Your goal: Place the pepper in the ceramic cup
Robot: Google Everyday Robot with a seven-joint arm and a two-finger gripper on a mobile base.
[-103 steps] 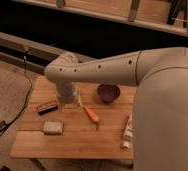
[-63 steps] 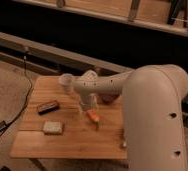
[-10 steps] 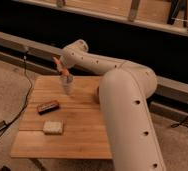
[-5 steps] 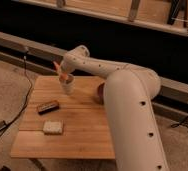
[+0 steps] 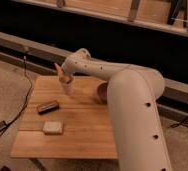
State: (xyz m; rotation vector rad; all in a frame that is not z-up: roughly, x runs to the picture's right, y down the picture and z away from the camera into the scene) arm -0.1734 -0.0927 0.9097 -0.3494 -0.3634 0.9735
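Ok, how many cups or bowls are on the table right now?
2. The ceramic cup stands at the table's far left under the end effector; the maroon bowl sits right of it, partly hidden by the arm. More could be hidden.

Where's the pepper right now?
The pepper stands tip-up in the ceramic cup at the table's far left, right beside the gripper.

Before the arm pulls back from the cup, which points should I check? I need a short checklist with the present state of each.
1. Gripper is directly over the ceramic cup: ok.
2. Pepper stands in the cup, tip poking out: ok.
3. Pepper is free of the gripper: cannot tell.
4. Cup stands upright on the table: ok.
5. Dark block and pale block lie away from the cup: ok.
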